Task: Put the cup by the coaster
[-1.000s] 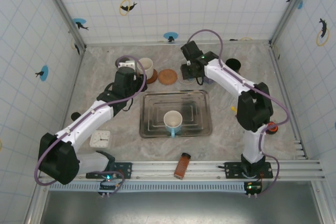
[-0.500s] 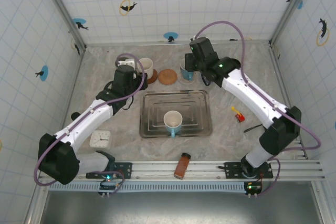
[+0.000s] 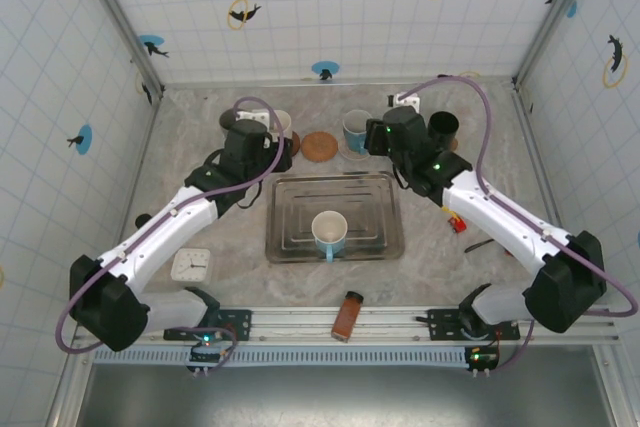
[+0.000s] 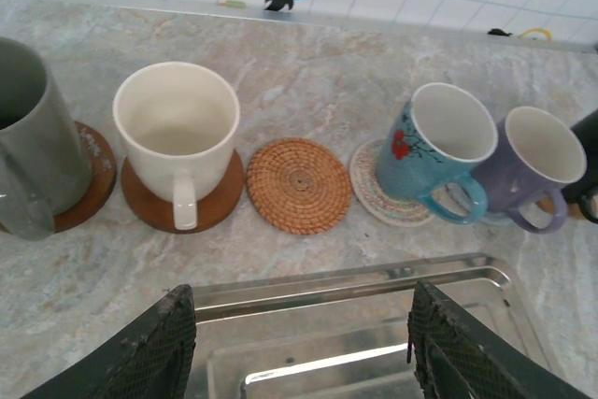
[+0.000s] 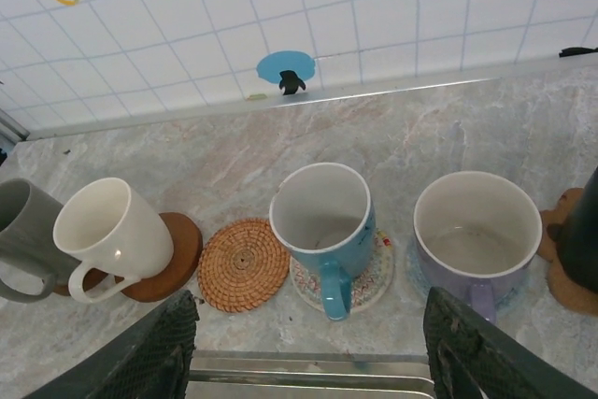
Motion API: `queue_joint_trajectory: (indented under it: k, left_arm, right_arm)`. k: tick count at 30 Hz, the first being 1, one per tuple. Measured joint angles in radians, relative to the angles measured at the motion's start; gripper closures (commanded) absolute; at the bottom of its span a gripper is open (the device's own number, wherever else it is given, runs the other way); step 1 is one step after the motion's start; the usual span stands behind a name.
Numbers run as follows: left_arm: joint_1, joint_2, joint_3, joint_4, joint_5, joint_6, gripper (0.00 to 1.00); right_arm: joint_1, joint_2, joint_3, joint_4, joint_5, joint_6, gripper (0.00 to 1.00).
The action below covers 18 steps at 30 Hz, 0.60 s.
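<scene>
A marbled stone bench (image 3: 500, 147) inside a white tiled enclosure. A rectangular steel tray (image 3: 285, 247) with a stepped, shiny floor sits at the centre, and a white-lined mug (image 3: 329, 231) with a blue handle stands upright in it.

At 12 o'clock from the tray, a row of mugs and round coasters runs along the back wall. From left to right:

- A glossy grey mug (image 4: 28, 147).
- A cream ceramic mug (image 4: 177, 133) on a smooth wooden coaster (image 4: 149, 205).
- A bare rattan coaster (image 4: 299, 184), coiled in a tight spiral.
- The blue mug (image 5: 327, 217).
- A purple mug (image 5: 476, 226).
- A black mug (image 3: 443, 127).

The blue mug is glazed turquoise with a red flower on its side. It stands upright on a pale woven coaster (image 5: 366, 279), just beside the rattan coaster at its 3 o'clock. Its handle points toward the tray. Nothing is touching it.

The left gripper (image 4: 301, 324) hangs over the tray's far rim, at 6 o'clock from the rattan coaster. Its textured black fingers (image 4: 149, 352) are spread wide with nothing between them.

The right gripper (image 5: 310, 324) is likewise released and empty. It is poised at 3 o'clock from the blue mug, clear of it.

A small square white clock (image 3: 190, 264) lies at 9 o'clock from the tray.
</scene>
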Motion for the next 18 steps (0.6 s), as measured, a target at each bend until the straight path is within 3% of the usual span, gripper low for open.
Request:
queue_joint_trajectory:
  k: [10, 18]
  left_arm:
    - [-0.077, 0.0, 0.05, -0.074, -0.047, 0.002, 0.39]
    - [-0.159, 0.0, 0.112, -0.167, -0.103, 0.002, 0.38]
  right_arm:
    - [-0.024, -0.112, -0.146, 0.109, 0.009, 0.043, 0.31]
    - [-0.037, -0.158, -0.224, 0.167, 0.032, 0.069, 0.18]
